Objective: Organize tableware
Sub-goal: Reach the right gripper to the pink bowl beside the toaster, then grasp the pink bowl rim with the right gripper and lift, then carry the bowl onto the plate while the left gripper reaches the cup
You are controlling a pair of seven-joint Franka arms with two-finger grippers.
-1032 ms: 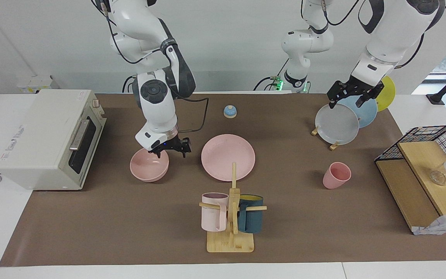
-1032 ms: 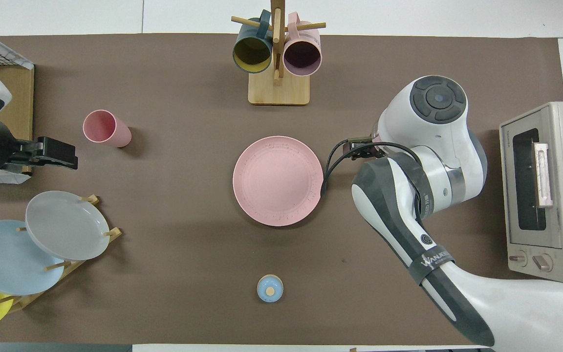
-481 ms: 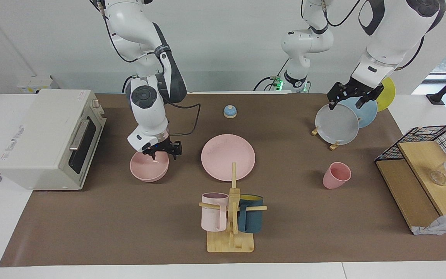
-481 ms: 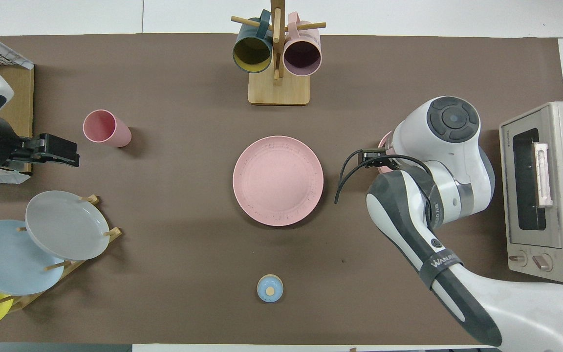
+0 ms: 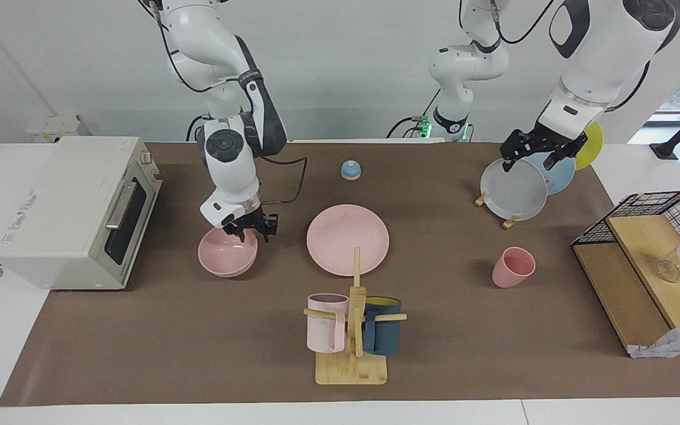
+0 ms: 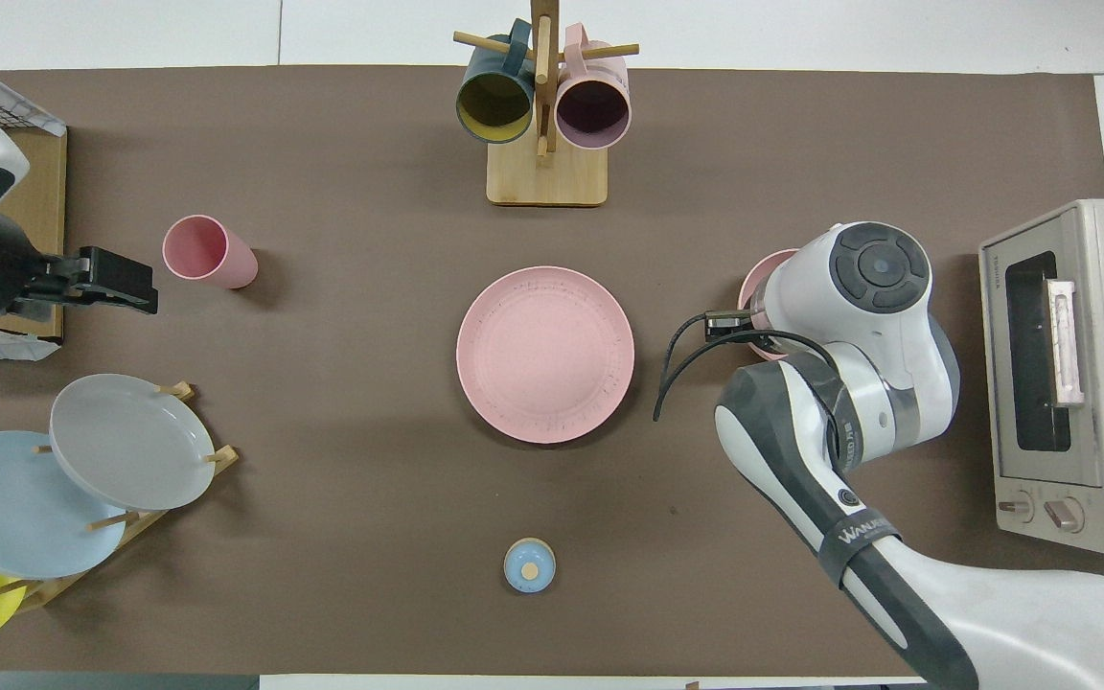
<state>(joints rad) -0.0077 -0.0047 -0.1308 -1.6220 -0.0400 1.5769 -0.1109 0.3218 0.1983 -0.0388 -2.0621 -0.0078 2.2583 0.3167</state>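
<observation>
The salmon-pink bowl [image 5: 227, 255] stands beside the toaster oven; the overhead view shows only a strip of its rim [image 6: 759, 280] past the right arm. My right gripper [image 5: 251, 230] is open, with its fingers down at the bowl's rim on the side nearer the robots; I cannot tell whether they touch it. The pink plate [image 5: 347, 239] [image 6: 544, 355] lies flat mid-table. The pink cup [image 5: 513, 267] [image 6: 208, 250] stands upright toward the left arm's end. My left gripper [image 5: 530, 158] [image 6: 145, 292] is open and empty, up in the air between the plate rack and the shelf.
A toaster oven [image 5: 74, 206] stands at the right arm's end. A mug tree [image 5: 352, 336] with a pale-pink and a teal mug stands farther from the robots than the plate. A rack [image 5: 516, 190] holds grey, blue and yellow plates. There is also a small blue bell [image 5: 350, 170] and a wire-and-wood shelf [image 5: 641, 254].
My right arm has swung toward the oven and its gripper has settled at the bowl's rim. My left gripper has shifted slightly sideways. The bowl, plate and cup have not moved.
</observation>
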